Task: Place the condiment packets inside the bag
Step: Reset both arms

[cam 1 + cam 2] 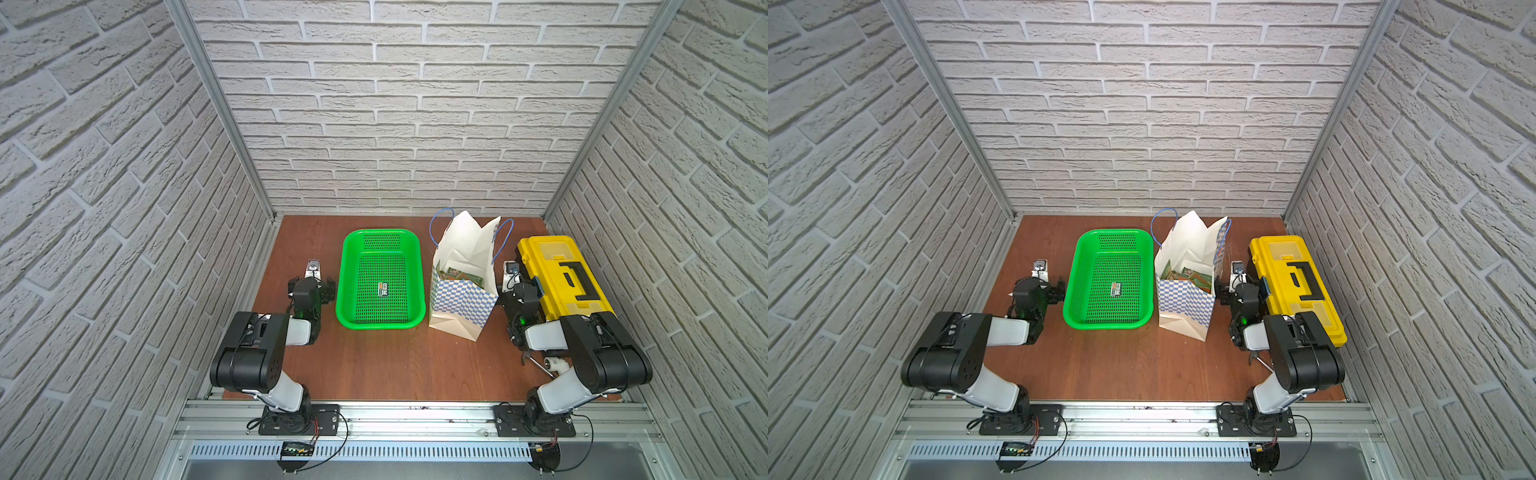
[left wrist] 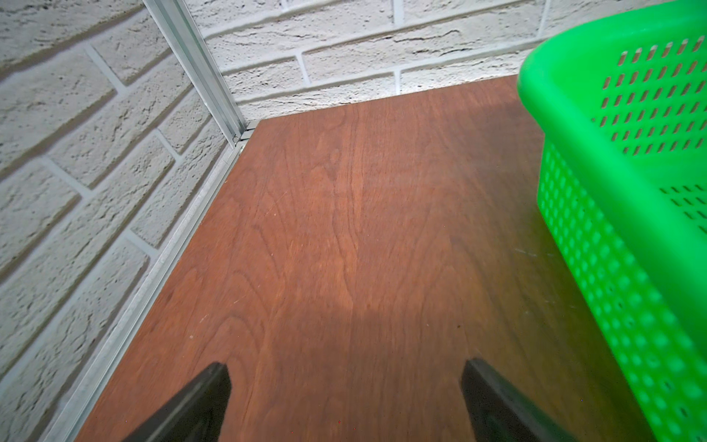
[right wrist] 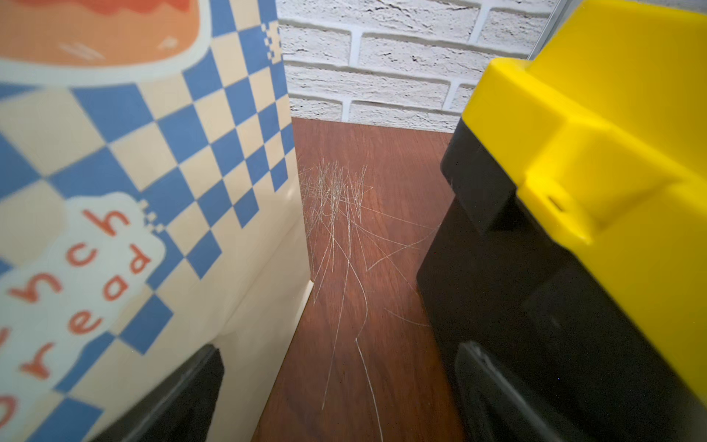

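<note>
The bag [image 1: 463, 301] [image 1: 1185, 301] stands open between the green basket and the toolbox, leaning a little. Green and orange-brown condiment packets [image 1: 459, 275] [image 1: 1185, 274] lie inside it, partly hidden by its front wall. My left gripper [image 1: 312, 282] [image 2: 344, 371] is open and empty, low over bare table left of the basket. My right gripper [image 1: 517, 287] [image 3: 340, 348] is open and empty in the gap between the bag [image 3: 153, 160] and the toolbox. One of its fingers is close to the bag's checkered side.
A green perforated basket [image 1: 380, 232] [image 2: 597, 160] left of the bag holds only a tiny sticker [image 1: 382, 289]. A yellow-and-black toolbox [image 1: 561, 274] [image 3: 612, 153] stands at the right. Brick walls close three sides. A small white part [image 1: 555, 363] lies by the right arm.
</note>
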